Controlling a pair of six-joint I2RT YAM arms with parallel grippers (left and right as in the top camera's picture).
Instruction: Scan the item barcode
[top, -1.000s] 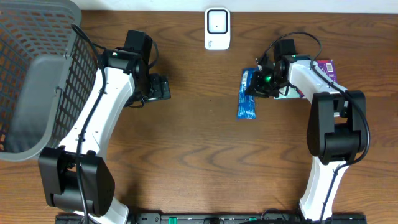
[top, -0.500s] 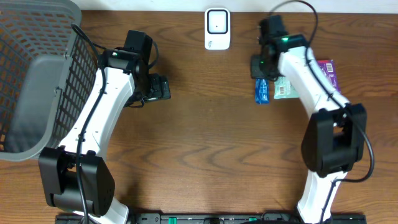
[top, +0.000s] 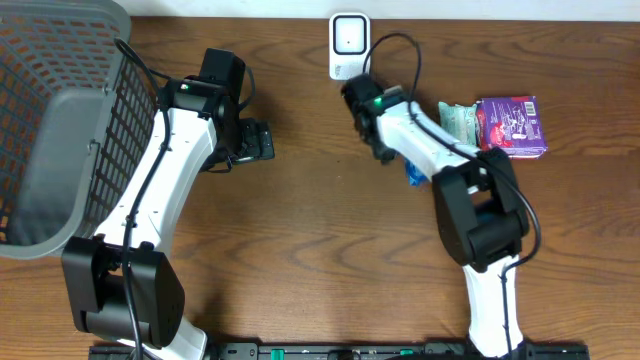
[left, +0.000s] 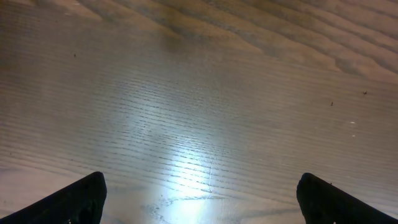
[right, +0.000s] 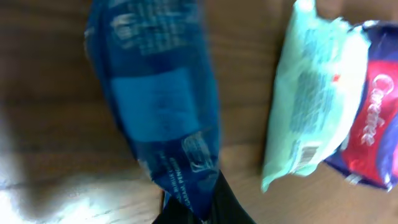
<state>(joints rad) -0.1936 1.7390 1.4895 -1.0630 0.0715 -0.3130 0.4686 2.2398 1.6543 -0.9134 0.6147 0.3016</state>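
The blue packet (right: 161, 106) is pinched by one sealed end in the right gripper (right: 199, 208), jaws pressed together on the film. Risk: the thin wrapper may slip or fold, hiding its code from the reader. It looks glossy and crumpled, with no barcode legible (the wrist view is blurred). It sits near the white scanner (top: 349, 45), at about five o'clock of it. The left gripper (left: 199, 186), spread wide, hovers over bare table (left: 199, 93) at nine o'clock.

Blue packet (top: 413, 176) mostly hidden beneath the right arm (top: 425, 138) overhead
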